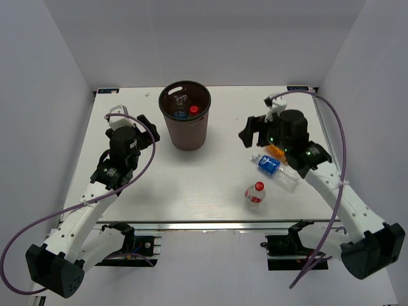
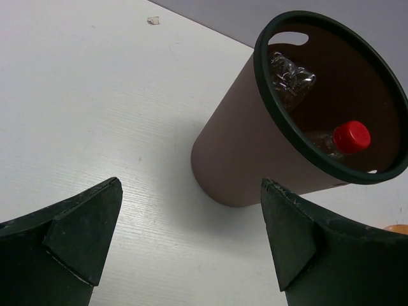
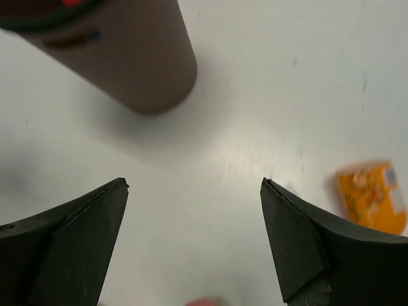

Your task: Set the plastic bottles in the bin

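Logs right claw (image 3: 194, 245) and left claw (image 2: 191, 245) both spread wide, empty. Puts orange packet (image 3: 373, 196) on table (image 3: 255, 95) just right of right claw, nearer that arm, long axis blurred; bin (image 3: 127, 64) ahead-left.

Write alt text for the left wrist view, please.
A brown bin stands on a white table, holding a red-capped bottle and a clear bottle. The left end effector, open and empty, frames the foreground.
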